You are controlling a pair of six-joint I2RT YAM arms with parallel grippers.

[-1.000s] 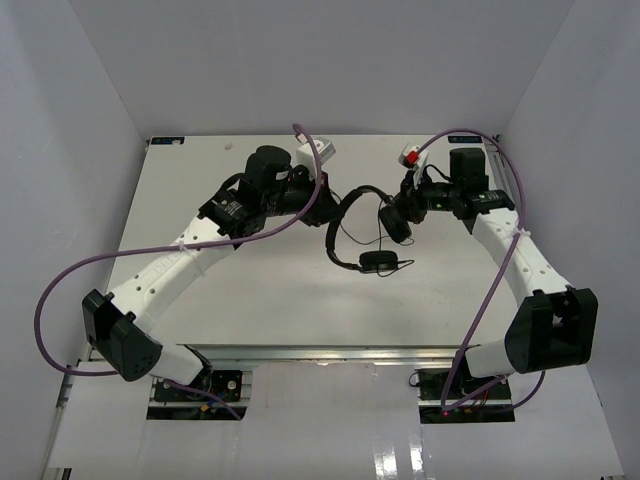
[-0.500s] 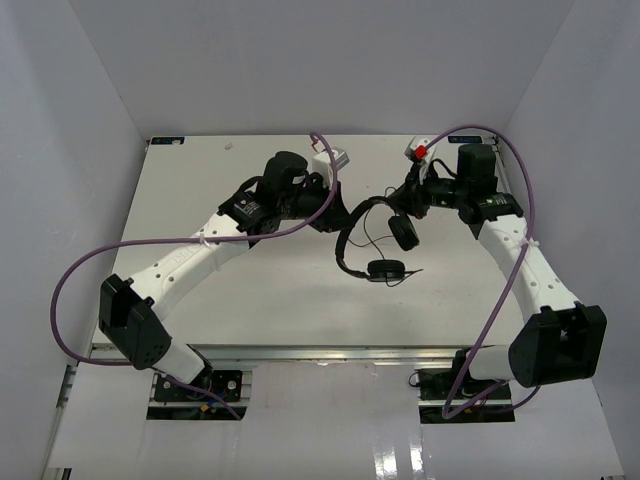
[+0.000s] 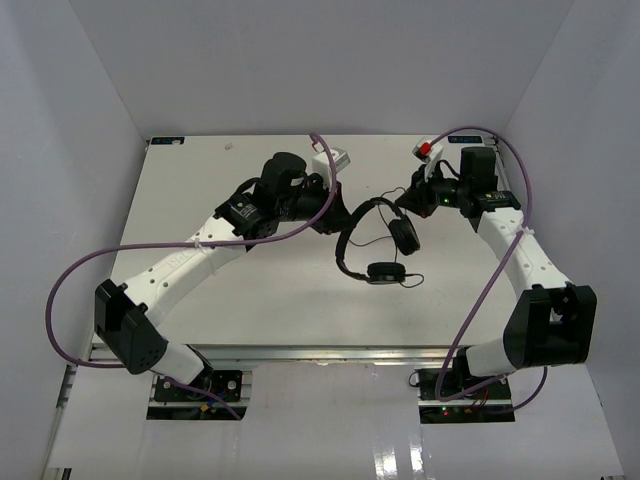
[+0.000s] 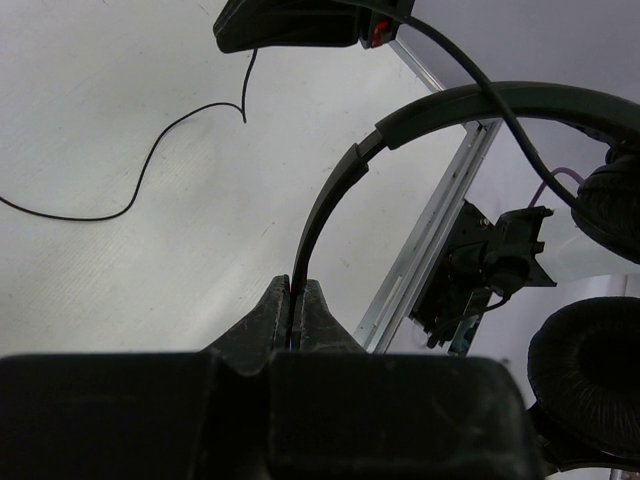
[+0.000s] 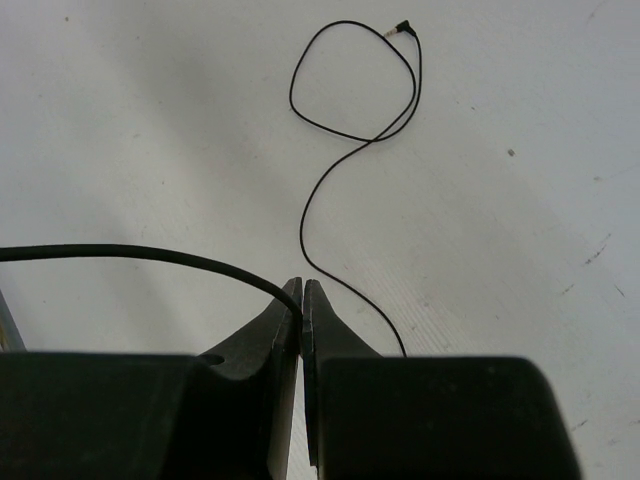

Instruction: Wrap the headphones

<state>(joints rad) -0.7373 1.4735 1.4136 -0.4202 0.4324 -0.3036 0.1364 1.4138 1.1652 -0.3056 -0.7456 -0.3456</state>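
The black headphones (image 3: 352,232) sit between my two arms, mid-table towards the back. My left gripper (image 3: 334,216) is shut on the thin headband (image 4: 440,105), which rises from its jaws (image 4: 297,290) and arcs to the right. Two round padded earcups (image 4: 590,380) show at the right edge of the left wrist view. My right gripper (image 3: 408,200) is shut on the thin black cord (image 5: 150,253), pinched at its fingertips (image 5: 302,290). The rest of the cord (image 5: 340,130) lies in a loose loop on the table, ending in the jack plug (image 5: 405,28).
The white table (image 3: 250,290) is boxed in by white walls on the left, back and right. Thick purple robot cables (image 3: 80,270) loop out beside the left arm and another (image 3: 497,275) runs down the right arm. A metal rail (image 3: 300,352) lines the near edge.
The left arm has moved slightly right and towards the front, carrying the headband with it. The right gripper shifted slightly right with the cord. Both grippers stayed shut.
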